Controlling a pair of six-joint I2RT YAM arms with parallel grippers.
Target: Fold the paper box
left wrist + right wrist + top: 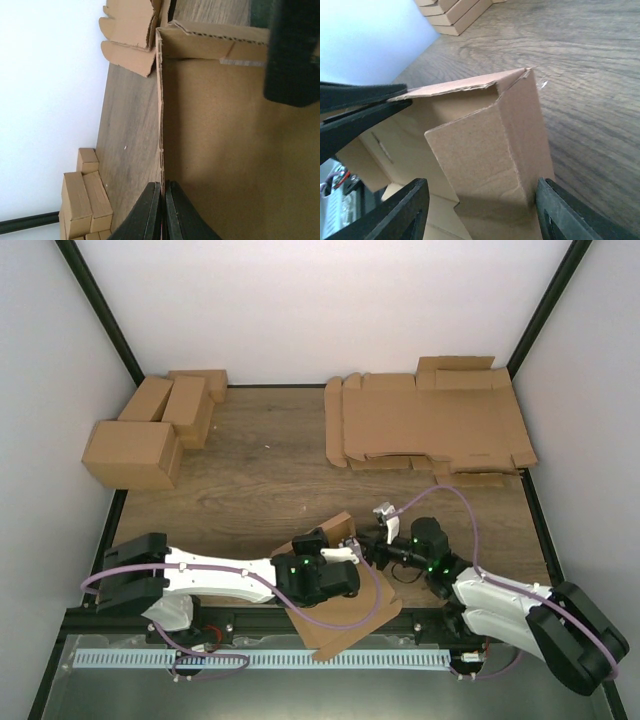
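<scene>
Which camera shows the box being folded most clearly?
Right wrist: the paper box fills the frame, raised wall and corner plain. Left wrist shows one wall edge-on in the left gripper. From the top, the left arm covers much of it.

Paper box (345, 638): plain brown, unprinted, with a paler corrugated stripe on the cut edges. Table (270, 490): grey-brown wood grain. Finished boxes (150, 430) and pile of flat sheets (430, 420): same plain brown (no print on any). Left arm (215, 578), right arm (495, 605): white shells, black joints, tiny green lights (290, 562). Left gripper (163, 187), right gripper (481, 182): black. Cables (455, 495): purple. Walls (320, 310): plain white. Corner posts (100, 310): black. Rail (250, 658): pale grey, ribbed.
</scene>
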